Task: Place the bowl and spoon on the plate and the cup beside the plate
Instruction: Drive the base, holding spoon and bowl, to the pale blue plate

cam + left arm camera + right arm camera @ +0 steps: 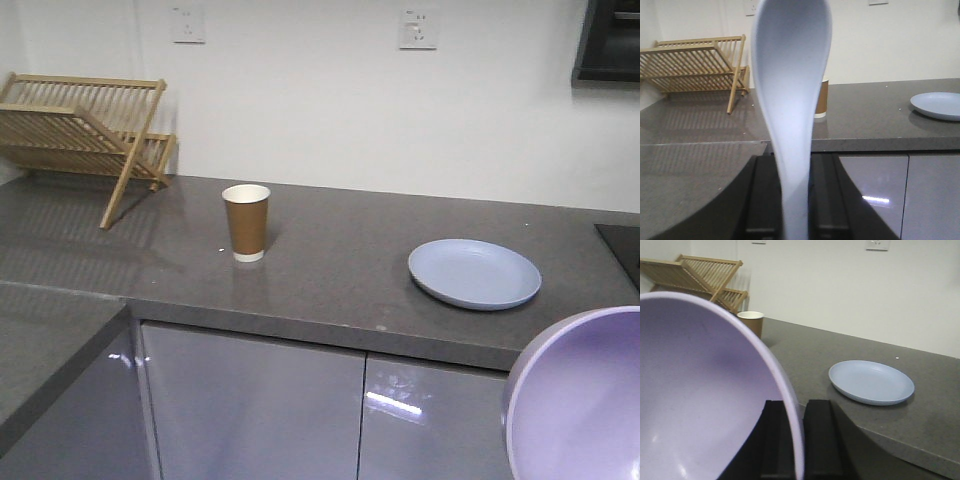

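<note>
My left gripper [795, 172] is shut on the handle of the pale-blue spoon [791, 85], whose scoop stands upright close to the camera. A lavender bowl [700, 390] is held by its rim in my right gripper [796, 412], which is shut on it; the same bowl [585, 400] shows at the lower right of the front view, off the counter's front edge. The pale blue plate [474, 272] lies bare on the right of the grey counter [330, 270]. A brown paper cup [246, 222] stands upright to the left of the plate, well apart from it.
A wooden dish rack [85, 130] stands at the back left against the wall. The counter turns a corner toward the front left. Glossy cabinet doors [250, 410] lie below the front edge. A black hob edge [622, 245] shows at the far right.
</note>
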